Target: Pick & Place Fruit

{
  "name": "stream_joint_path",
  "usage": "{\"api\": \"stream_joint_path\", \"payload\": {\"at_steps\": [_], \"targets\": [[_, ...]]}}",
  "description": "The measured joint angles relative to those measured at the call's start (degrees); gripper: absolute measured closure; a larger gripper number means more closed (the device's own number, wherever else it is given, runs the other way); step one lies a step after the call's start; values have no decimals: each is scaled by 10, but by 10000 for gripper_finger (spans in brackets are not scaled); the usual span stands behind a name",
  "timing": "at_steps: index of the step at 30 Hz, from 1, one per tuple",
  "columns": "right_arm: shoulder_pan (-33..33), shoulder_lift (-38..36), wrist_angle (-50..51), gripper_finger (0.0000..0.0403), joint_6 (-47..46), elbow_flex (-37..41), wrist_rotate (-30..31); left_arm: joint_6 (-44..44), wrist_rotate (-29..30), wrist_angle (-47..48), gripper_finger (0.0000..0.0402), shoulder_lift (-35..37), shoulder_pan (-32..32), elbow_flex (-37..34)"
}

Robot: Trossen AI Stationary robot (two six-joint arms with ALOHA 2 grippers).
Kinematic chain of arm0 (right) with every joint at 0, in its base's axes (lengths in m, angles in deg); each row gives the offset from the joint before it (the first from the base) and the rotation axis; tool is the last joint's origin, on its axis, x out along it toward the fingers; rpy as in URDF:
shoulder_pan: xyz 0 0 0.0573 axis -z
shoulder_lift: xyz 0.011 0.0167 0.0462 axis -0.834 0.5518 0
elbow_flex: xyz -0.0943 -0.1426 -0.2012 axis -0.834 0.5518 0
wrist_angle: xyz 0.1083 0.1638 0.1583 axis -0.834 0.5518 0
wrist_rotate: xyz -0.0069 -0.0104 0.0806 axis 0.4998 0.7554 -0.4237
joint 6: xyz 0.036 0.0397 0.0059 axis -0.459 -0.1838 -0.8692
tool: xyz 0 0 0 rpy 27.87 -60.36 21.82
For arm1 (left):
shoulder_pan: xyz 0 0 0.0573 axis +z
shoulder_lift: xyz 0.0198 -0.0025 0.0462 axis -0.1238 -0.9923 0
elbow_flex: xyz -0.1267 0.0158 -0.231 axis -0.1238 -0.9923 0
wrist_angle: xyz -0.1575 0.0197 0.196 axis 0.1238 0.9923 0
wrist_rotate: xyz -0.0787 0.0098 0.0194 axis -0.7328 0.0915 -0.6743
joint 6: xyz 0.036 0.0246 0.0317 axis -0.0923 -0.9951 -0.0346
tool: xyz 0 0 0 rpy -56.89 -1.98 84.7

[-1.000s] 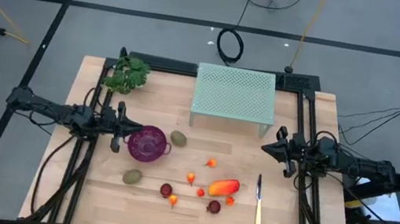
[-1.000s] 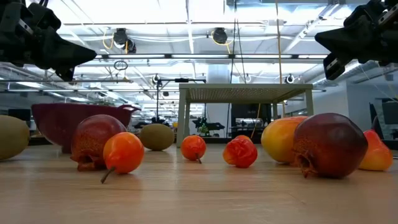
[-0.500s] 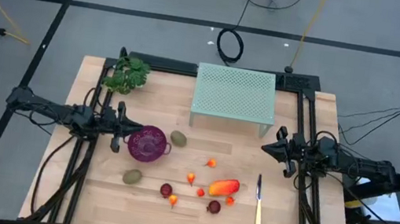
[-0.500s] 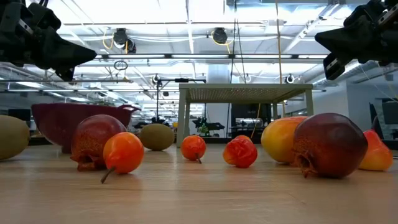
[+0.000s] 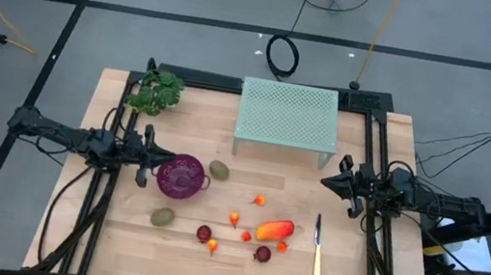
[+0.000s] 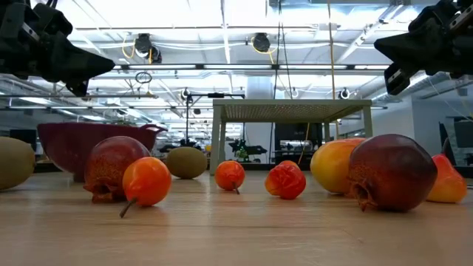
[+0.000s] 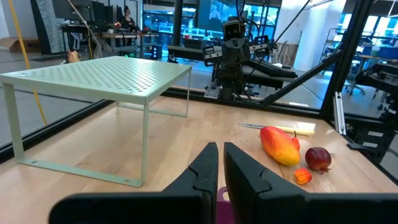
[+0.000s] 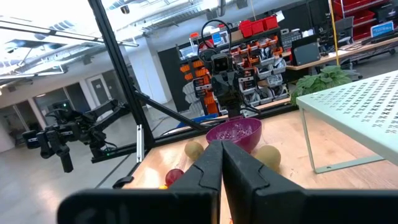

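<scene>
The left gripper [image 5: 151, 155], clenched and empty, hovers left of centre beside the purple bowl [image 5: 180, 176], its arm stretched level from the left edge. The right gripper [image 5: 328, 181], likewise clenched and empty, mirrors it at right. The fruit lies lower centre; the long orange-red piece [image 5: 275, 230] runs left-right, its right end tipped slightly up-frame.

The low view's left edge cuts off an olive-brown fruit [image 6: 13, 162].

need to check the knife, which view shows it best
The high view: the whole knife lies in sight right of the fruit. The left wrist view shows it far off and partly hidden; the low and right wrist views don't show it.
</scene>
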Motion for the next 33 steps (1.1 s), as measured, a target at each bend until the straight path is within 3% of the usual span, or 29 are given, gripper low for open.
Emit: {"api": "stream_joint_path", "payload": {"at_steps": [22,30,33], "targets": [[0,0,-5,399,-3,0,2,0,0,-11,376,0,0,0],[0,0,-5,399,-3,0,2,-11,52,-161,376,0,0,0],[0,0,-5,399,-3,0,2,-6,61,-170,376,-1,0,15]]}}
